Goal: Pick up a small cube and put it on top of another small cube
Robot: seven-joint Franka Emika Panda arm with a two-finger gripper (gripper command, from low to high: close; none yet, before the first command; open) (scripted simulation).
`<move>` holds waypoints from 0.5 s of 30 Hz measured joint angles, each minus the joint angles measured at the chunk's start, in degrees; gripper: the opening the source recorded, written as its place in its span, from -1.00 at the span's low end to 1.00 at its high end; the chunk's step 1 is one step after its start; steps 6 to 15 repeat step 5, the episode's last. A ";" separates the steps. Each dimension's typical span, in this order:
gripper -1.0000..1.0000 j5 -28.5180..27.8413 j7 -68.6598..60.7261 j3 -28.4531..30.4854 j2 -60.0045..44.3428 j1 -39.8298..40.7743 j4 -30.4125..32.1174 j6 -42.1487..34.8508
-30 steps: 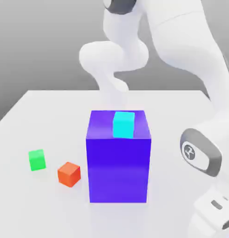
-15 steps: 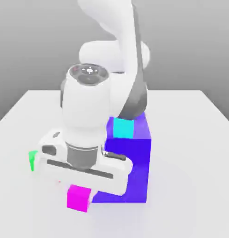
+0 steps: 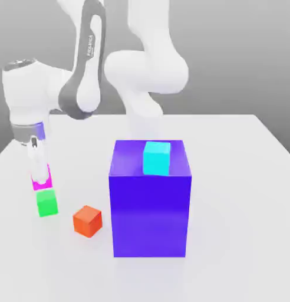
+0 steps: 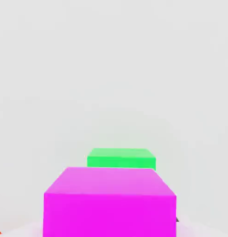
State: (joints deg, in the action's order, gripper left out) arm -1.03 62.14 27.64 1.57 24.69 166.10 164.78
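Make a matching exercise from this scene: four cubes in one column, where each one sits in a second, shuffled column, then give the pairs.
Column one:
1. magenta cube
2. green cube
3. cyan cube
4. orange cube

Column two:
A. on top of the big blue block
B. on the table, beside the blue block
C. held in the gripper
D. on the table, right under the held cube

Pairs: 1-C, 2-D, 3-A, 4-B

The arm has swung across from the exterior view's right to its left. The tool (image 3: 40,177), clamped on the pink cube (image 3: 41,180), has carried it from beside the big block to just above the green cube (image 3: 47,203).
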 joint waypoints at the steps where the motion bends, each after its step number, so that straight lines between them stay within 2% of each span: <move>1: -1.00 3.32 -2.30 -1.09 -1.98 0.09 -0.04 1.69; 2: 1.00 6.25 -4.33 -2.34 -3.64 0.58 -0.09 3.10; 15: 1.00 6.25 -4.33 -2.34 -3.64 0.58 -0.09 3.10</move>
